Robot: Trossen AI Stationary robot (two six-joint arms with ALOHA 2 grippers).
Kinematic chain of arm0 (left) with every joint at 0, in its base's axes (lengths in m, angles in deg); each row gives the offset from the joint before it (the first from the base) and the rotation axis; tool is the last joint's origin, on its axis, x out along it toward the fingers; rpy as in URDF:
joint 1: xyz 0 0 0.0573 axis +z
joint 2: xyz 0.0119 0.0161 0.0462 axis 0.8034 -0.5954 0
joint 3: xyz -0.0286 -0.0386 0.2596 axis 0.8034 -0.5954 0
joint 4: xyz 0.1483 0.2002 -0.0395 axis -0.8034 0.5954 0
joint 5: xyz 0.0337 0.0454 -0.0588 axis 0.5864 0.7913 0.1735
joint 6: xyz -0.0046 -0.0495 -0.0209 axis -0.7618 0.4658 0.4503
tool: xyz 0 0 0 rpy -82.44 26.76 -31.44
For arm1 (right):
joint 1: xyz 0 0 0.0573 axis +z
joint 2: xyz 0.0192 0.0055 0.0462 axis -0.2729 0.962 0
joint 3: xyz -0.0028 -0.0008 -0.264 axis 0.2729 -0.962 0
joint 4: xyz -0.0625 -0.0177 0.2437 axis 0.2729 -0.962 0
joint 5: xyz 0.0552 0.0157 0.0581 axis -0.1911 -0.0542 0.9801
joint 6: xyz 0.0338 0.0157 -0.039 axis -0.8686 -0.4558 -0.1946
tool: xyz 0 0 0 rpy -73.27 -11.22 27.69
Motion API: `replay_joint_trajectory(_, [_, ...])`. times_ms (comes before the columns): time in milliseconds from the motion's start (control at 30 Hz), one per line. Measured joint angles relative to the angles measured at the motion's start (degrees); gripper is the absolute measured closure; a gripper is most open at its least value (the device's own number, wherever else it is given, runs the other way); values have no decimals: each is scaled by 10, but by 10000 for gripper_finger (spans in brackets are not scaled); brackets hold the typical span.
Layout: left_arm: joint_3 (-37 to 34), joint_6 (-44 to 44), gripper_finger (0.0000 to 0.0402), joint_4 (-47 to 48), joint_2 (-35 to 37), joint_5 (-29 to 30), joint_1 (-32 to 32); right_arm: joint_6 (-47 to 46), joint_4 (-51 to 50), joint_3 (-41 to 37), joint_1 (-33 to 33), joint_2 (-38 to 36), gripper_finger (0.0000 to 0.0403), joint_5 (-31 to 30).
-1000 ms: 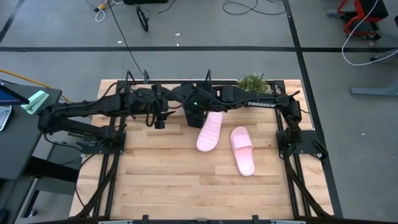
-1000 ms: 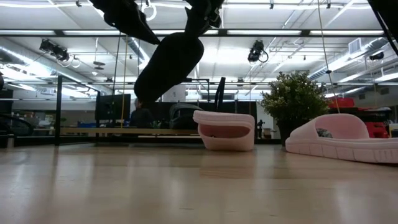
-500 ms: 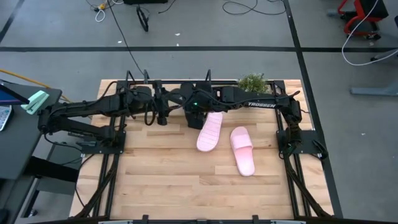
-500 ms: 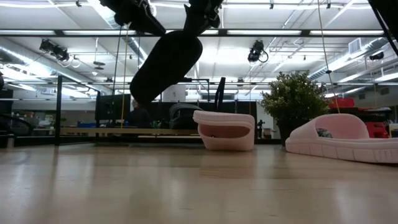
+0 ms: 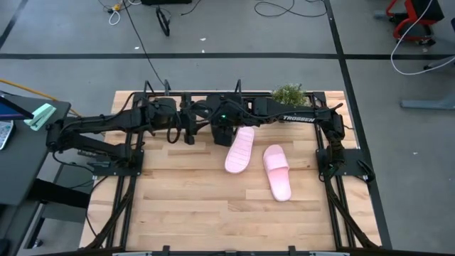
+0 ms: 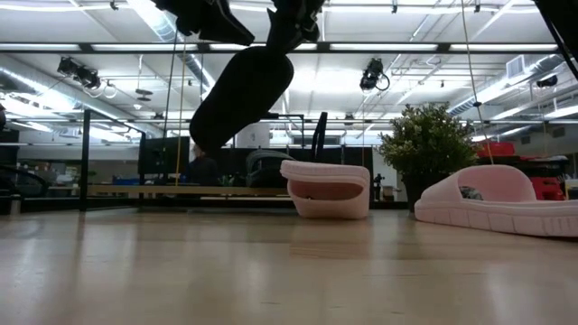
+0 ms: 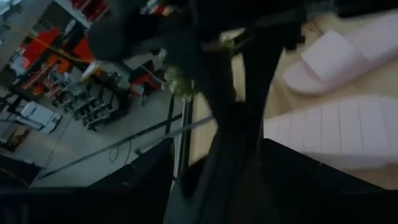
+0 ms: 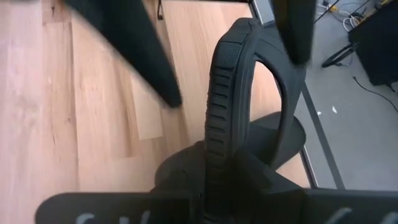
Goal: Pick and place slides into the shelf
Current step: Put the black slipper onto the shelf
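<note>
Wooden worktop (image 5: 185,192): near its far edge the right gripper (image 6: 287,27) hangs clamped on a black slide (image 6: 237,97), long axis tilted, in the air over the bare table; left gripper (image 5: 186,132) just beside, jaws unclear.

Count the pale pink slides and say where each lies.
2. One pale pink slip-on slide lies near the middle of the wooden table; the other lies apart, further right. Others may be hidden.

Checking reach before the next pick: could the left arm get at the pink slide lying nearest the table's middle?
Probably yes: the pink slide lies open on the table, nothing on it, left gripper nearby.
</note>
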Motion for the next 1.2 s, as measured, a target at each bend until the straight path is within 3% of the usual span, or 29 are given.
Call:
replay_joint_trajectory(367, [0,3,186,3,-41,18,0,0,5,0,0,0,359,3])
replay_joint_trajectory(733, [0,4,315,8,-41,39,-1,10,3,0,-1,0,357,8])
replay_joint_trajectory(800, [0,6,331,9,-41,40,-1,10,4,0,-1,0,343,8])
replay_joint_trajectory(1200, [-1,4,334,9,-37,89,0,48,-21,0,-5,-32,229,7])
